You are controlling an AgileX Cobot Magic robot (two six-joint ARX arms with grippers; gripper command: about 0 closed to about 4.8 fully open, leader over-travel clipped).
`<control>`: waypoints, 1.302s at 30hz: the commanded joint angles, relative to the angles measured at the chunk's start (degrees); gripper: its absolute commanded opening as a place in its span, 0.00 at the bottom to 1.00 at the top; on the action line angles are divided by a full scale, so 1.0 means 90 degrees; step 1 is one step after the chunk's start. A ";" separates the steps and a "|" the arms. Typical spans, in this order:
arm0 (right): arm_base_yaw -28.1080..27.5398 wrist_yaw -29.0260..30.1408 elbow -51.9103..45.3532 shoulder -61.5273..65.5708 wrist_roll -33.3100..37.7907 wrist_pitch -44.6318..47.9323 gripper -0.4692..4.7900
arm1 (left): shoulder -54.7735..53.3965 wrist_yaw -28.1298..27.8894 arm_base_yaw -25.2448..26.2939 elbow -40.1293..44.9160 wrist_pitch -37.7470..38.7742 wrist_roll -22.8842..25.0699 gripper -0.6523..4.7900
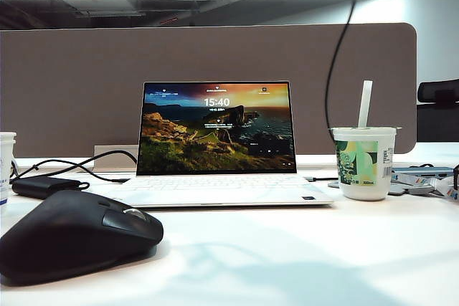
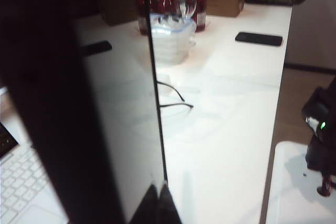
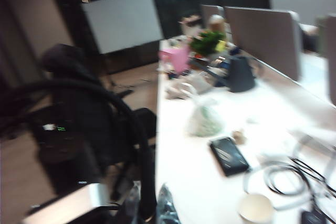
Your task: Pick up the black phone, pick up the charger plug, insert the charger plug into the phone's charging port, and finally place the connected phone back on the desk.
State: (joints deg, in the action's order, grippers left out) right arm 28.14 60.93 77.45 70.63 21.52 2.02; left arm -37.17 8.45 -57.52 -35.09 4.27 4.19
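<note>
Neither gripper shows in the exterior view. In the left wrist view the black phone (image 2: 121, 129) fills the near field edge-on, its glossy screen mirroring the desk (image 2: 226, 129). My left gripper (image 2: 159, 195) is shut on the phone's thin edge. The charging port is not visible. In the blurred right wrist view my right gripper (image 3: 149, 207) is shut on a black cable (image 3: 121, 103) that arcs away over the floor. The charger plug's metal tip is hidden between the fingers.
An open laptop (image 1: 215, 148) stands mid-desk, with a black mouse (image 1: 72, 234) and power brick (image 1: 43, 186) to its left and a cup with straw (image 1: 364, 161) to its right. The right wrist view shows another dark phone-like slab (image 3: 229, 156), coiled cables (image 3: 283, 179), a paper cup (image 3: 256, 208) and a chair (image 3: 79, 108).
</note>
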 commanded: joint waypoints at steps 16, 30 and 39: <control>0.0240 0.0634 0.0015 -0.0238 0.0425 0.0627 0.08 | -0.0420 0.1887 0.1239 -0.0090 -0.1195 -0.0872 0.11; 0.0879 0.0554 0.0007 -0.0090 0.0202 0.0622 0.08 | -0.0731 0.3140 0.1273 -0.0143 -0.1379 -0.0850 0.11; 0.1154 0.0559 -0.0029 -0.0056 0.0056 0.0347 0.08 | -0.0731 0.3140 0.1273 -0.0146 -0.1542 -0.0845 0.11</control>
State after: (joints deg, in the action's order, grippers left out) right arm 38.52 65.78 77.32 70.30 22.41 5.04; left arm -43.99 35.64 -46.09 -35.88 -7.05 -3.49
